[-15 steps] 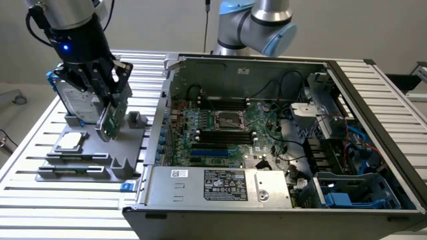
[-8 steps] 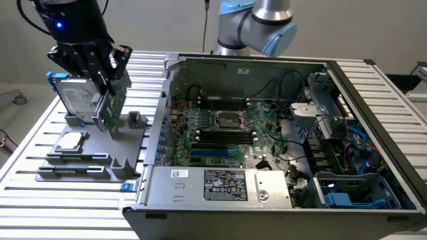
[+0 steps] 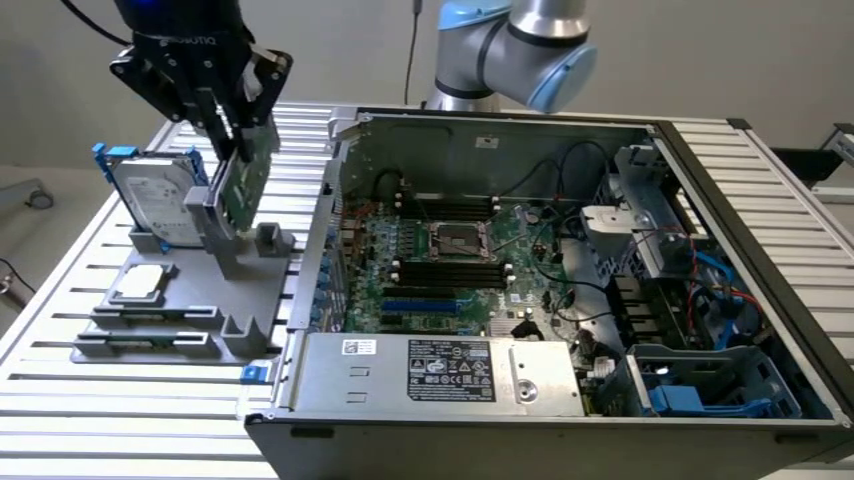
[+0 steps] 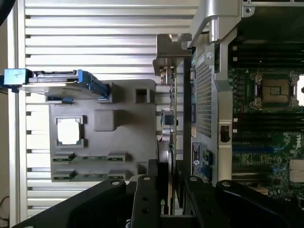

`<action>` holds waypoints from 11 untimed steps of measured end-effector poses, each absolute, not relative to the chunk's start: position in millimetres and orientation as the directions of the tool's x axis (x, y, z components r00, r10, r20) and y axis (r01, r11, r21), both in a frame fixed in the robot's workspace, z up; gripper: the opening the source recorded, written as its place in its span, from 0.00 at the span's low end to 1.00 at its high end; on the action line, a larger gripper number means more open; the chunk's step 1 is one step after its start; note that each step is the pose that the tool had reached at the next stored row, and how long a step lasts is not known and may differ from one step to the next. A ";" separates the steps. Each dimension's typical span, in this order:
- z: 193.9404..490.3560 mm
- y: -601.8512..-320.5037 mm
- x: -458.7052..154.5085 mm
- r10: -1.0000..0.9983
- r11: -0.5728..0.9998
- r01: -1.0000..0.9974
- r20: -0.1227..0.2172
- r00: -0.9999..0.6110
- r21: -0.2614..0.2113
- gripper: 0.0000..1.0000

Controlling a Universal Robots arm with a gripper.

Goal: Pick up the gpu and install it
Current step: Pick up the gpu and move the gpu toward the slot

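Table [image 3: 127, 425] of metal slats is set before a pale wall. A grey fixture [image 3: 180, 300] and an open case [image 3: 747, 190] are carried on it, the fixture to the exterior view's left of the case. A hard drive [image 3: 154, 195] and a chip [image 3: 143, 283] are seated in the fixture. The gripper [image 3: 238, 145] is closed on the upper edge of the gpu [image 3: 250, 185]. The card is held upright on edge directly beneath the fingers, over the fixture, just beside the hard drive and outside the case. Whether its lower edge is clear of the fixture cannot be told.
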State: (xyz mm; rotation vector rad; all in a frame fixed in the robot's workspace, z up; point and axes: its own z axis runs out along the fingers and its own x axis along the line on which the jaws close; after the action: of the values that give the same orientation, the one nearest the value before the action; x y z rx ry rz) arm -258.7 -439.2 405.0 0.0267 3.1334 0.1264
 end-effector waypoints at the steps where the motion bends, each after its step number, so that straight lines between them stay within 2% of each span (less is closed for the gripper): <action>1: 408.5 -439.2 -254.1 0.017 0.997 0.017 -0.002 -1.000 0.081 0.26; 11: 425.2 -439.2 -208.8 0.017 0.997 0.019 0.021 -1.000 0.080 0.26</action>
State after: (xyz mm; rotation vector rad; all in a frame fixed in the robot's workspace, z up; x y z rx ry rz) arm -208.8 -439.2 425.2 0.0284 3.1588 0.1270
